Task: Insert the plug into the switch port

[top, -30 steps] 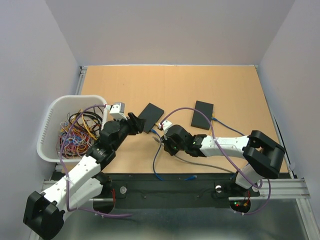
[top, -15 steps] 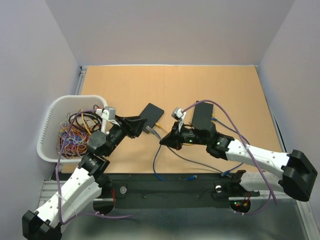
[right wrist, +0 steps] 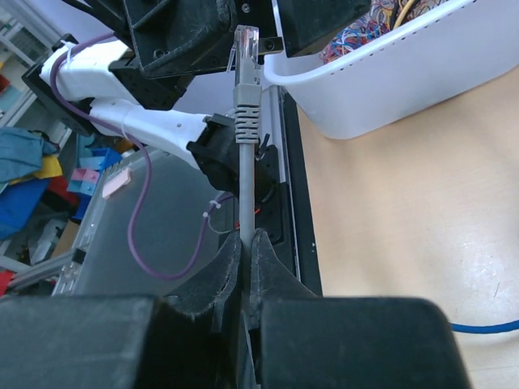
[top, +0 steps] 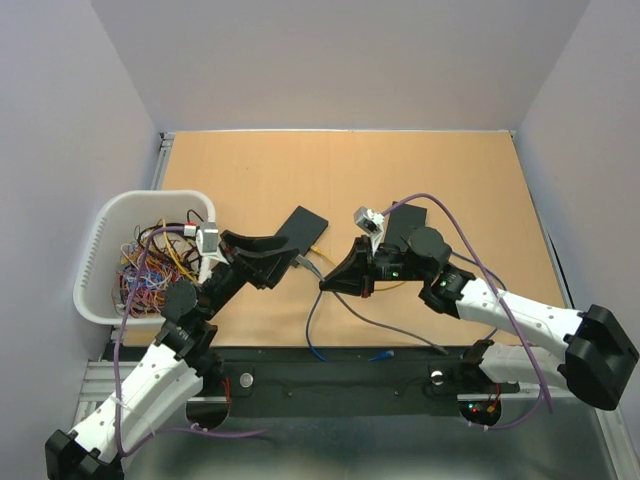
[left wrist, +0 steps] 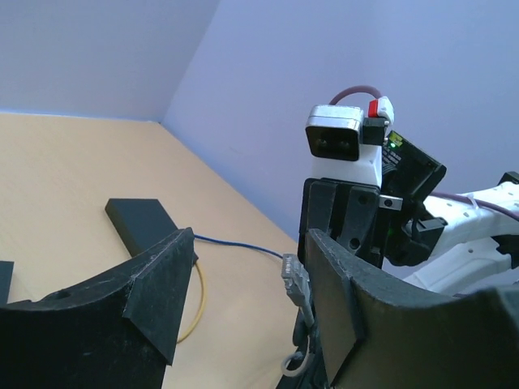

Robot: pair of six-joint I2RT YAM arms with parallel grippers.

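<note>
At the table's left edge we see a white basket stuffed w/ a tangle of multicolour wires, a few dark loops hanging over its right rim. The right wrist cam catches one corner of that basket, wires inside. The left gripper has its jaws spread wide w/ nothing clamped btwn them, and hangs over the near end of the left switch box. The right gripper is pressed together, pinching the grey cable a little behind the plug. The clear plug sticks out past the fingertips, pointing toward the left gripper. From above it sits just beside the near-right corner of the left switch box, not seated in any port we can see. The right switch box lies near mid-table, its near end hidden under the right arm. Ports on either box are too small or too covered to make out. A yellow cable & a blue cable lie on the table, the yellow one running up to the near end of the left switch box, the blue one ending in a loose plug near the table's front edge.
</note>
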